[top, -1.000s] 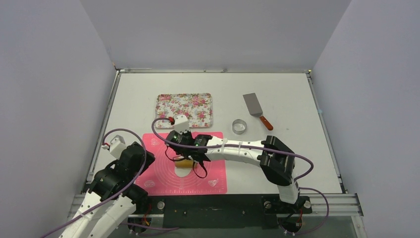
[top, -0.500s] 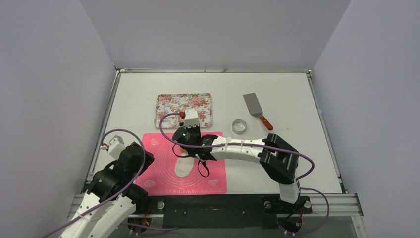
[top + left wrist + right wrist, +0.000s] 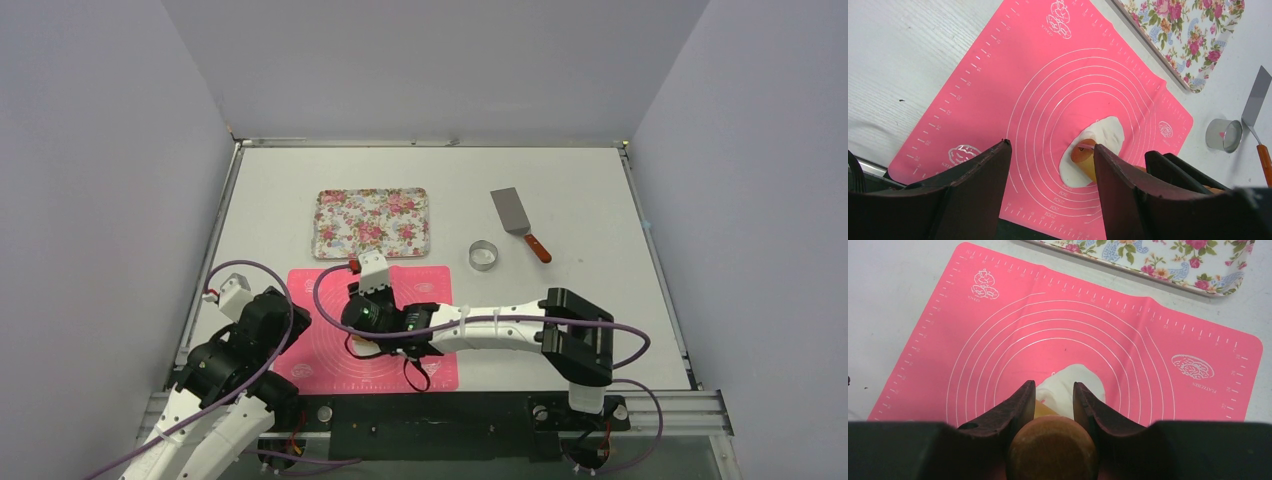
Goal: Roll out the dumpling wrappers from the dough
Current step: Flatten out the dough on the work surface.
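Soft, even light falls from above in the top view. The worktop [image 3: 560, 200] reads bright pale grey without glare, and the walls [image 3: 100, 150] take a faint lilac cast. Only weak, soft-edged shadow lies beside the right arm [image 3: 480, 322]. In the left wrist view the pink mat [image 3: 1048, 90] is sharp and strongly saturated, while the left end effector [image 3: 1052, 146] along the lower edge is dark and soft. In the right wrist view the printed rings are crisp, but the right end effector [image 3: 1054, 387] and the rolling pin [image 3: 1053, 450] at bottom centre are out of focus. The dough [image 3: 1075, 377] is near white and shows little surface detail.
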Action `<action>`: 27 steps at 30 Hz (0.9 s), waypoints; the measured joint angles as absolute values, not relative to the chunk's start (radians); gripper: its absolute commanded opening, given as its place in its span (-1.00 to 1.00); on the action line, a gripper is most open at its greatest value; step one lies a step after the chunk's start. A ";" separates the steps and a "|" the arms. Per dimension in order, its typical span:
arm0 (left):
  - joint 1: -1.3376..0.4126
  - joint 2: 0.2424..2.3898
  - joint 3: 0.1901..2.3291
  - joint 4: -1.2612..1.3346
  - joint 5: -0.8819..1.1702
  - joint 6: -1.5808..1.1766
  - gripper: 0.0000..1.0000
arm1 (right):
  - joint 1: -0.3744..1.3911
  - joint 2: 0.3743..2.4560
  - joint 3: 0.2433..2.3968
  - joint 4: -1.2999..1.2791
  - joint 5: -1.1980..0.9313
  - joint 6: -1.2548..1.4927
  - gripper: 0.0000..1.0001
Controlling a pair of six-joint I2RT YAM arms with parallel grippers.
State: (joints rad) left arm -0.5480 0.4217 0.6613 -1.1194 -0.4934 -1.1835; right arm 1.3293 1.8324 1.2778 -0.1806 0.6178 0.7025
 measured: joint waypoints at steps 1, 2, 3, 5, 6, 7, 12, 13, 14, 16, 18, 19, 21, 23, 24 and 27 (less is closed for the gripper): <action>-0.548 0.422 0.661 -1.119 -0.493 -1.183 0.19 | 1.331 1.832 1.278 -0.181 0.620 0.702 -1.00; -0.548 0.422 0.661 -1.119 -0.493 -1.183 0.19 | 1.330 1.832 1.278 -0.181 0.621 0.704 -1.00; -0.548 0.422 0.661 -1.119 -0.493 -1.182 0.19 | 1.328 1.832 1.278 -0.181 0.620 0.706 -1.00; -0.548 0.422 0.661 -1.119 -0.493 -1.182 0.19 | 1.316 1.832 1.278 -0.182 0.620 0.712 -1.00; -0.548 0.422 0.661 -1.119 -0.493 -1.182 0.19 | 1.309 1.833 1.278 -0.183 0.619 0.716 -1.00; -0.548 0.422 0.661 -1.119 -0.493 -1.182 0.19 | 1.302 1.833 1.278 -0.183 0.619 0.718 -1.00; -0.548 0.422 0.661 -1.119 -0.493 -1.182 0.19 | 1.231 1.839 1.279 -0.167 0.620 0.718 -1.00; -0.548 0.422 0.661 -1.119 -0.493 -1.182 0.19 | 1.213 1.841 1.280 -0.165 0.622 0.716 -1.00; -0.548 0.422 0.662 -1.119 -0.493 -1.182 0.19 | 1.201 1.842 1.282 -0.163 0.624 0.714 -1.00; -0.548 0.422 0.662 -1.119 -0.493 -1.182 0.19 | 1.178 1.843 1.286 -0.162 0.626 0.702 -1.00; -0.548 0.422 0.663 -1.119 -0.493 -1.182 0.19 | 1.169 1.844 1.286 -0.172 0.634 0.685 -1.00; -0.548 0.422 0.663 -1.119 -0.493 -1.182 0.19 | 1.172 1.844 1.286 -0.173 0.633 0.680 -1.00; -0.548 0.422 0.663 -1.119 -0.494 -1.181 0.19 | 1.189 1.844 1.286 -0.173 0.629 0.672 -1.00; -0.548 0.422 0.663 -1.119 -0.494 -1.181 0.19 | 1.225 1.844 1.286 -0.172 0.640 0.657 -1.00; -0.548 0.422 0.664 -1.119 -0.494 -1.181 0.19 | 1.245 1.844 1.289 -0.170 0.642 0.652 -1.00; -0.548 0.422 0.666 -1.120 -0.494 -1.181 0.19 | 1.301 1.844 1.290 -0.167 0.606 0.660 -1.00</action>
State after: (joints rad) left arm -0.5480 0.4217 0.6662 -1.1202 -0.4942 -1.1809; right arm 1.3014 1.8439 1.2900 -0.1669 0.6056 0.6601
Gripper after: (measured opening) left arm 0.594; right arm 0.289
